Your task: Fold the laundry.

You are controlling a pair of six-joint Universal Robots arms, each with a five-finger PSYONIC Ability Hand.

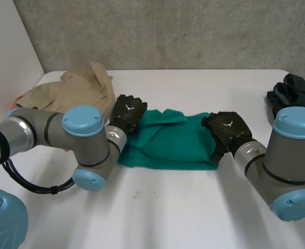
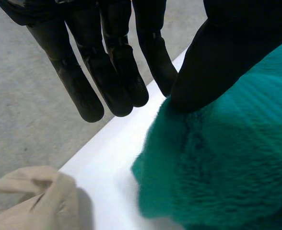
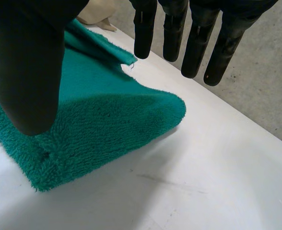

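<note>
Left robot hand [image 1: 128,111] pinching, right robot hand [image 1: 226,127] open at green towel [image 1: 173,141] | dark pile [image 1: 296,91] cropped

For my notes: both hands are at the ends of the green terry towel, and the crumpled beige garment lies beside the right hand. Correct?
One detail is wrong. The head view shows the crumpled beige garment beside the left hand, not the right hand. Both hands are at the ends of the green terry towel.
</note>
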